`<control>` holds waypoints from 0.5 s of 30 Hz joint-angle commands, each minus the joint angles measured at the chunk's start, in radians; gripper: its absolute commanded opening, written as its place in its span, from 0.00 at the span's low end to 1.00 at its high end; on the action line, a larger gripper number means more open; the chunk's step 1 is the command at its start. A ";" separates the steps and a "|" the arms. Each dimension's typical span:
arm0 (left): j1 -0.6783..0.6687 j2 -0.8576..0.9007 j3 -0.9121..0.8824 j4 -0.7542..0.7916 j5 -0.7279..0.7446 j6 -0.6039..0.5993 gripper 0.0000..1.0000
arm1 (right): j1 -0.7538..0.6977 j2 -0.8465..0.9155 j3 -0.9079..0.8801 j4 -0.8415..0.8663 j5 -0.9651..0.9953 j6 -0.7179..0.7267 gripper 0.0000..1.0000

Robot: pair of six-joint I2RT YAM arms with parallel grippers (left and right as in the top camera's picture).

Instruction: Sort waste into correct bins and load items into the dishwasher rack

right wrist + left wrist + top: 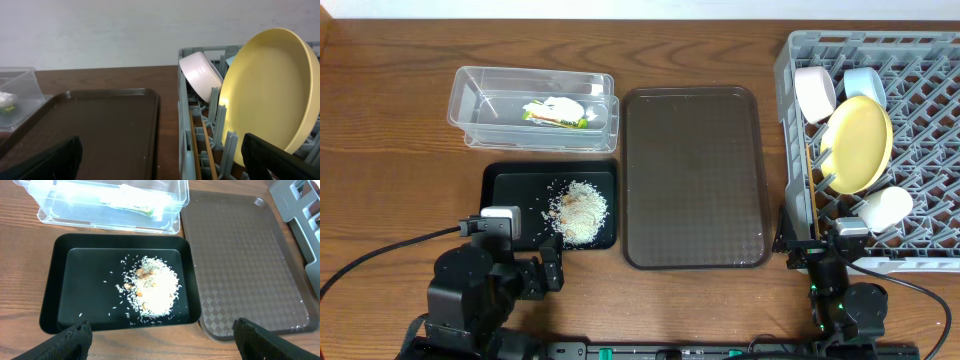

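Observation:
The wrapper with white paper (558, 112) lies in the clear tub (470, 120). The rice scraps (578, 210) lie in the black tray (505, 195), also in the left wrist view (152, 287). The grey rack (920, 150) holds the yellow plate (858, 145), white-pink bowl (813, 92), light blue bowl (865, 83), white cup (885, 208) and chopsticks (811, 195) along its left edge. My left gripper (160, 340) is open and empty, just in front of the black tray. My right gripper (160, 160) is open and empty at the rack's near left corner.
A large brown serving tray (692, 175) lies between the bins and the rack, its surface bare. Both arms' bases sit at the table's front edge. Black cables run off to the left and right.

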State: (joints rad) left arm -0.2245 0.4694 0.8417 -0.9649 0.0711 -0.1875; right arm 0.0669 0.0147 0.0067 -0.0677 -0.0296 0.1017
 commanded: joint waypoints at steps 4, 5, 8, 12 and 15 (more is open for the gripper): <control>-0.002 0.000 -0.003 0.000 -0.009 -0.012 0.92 | 0.006 -0.004 -0.001 -0.004 -0.001 -0.006 0.99; -0.002 0.000 -0.003 0.000 -0.009 -0.012 0.92 | 0.006 -0.004 -0.001 -0.004 -0.001 -0.006 0.99; -0.002 0.000 -0.003 0.000 -0.009 -0.012 0.92 | 0.006 -0.004 -0.001 -0.004 -0.001 -0.006 0.99; 0.013 -0.024 -0.006 -0.034 -0.018 -0.002 0.92 | 0.006 -0.003 -0.001 -0.004 -0.001 -0.006 0.99; 0.074 -0.066 -0.061 0.008 -0.035 0.032 0.92 | 0.006 -0.003 -0.001 -0.004 -0.001 -0.006 0.99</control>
State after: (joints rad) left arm -0.1940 0.4446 0.8299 -0.9833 0.0658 -0.1844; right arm 0.0669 0.0147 0.0067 -0.0677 -0.0296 0.1017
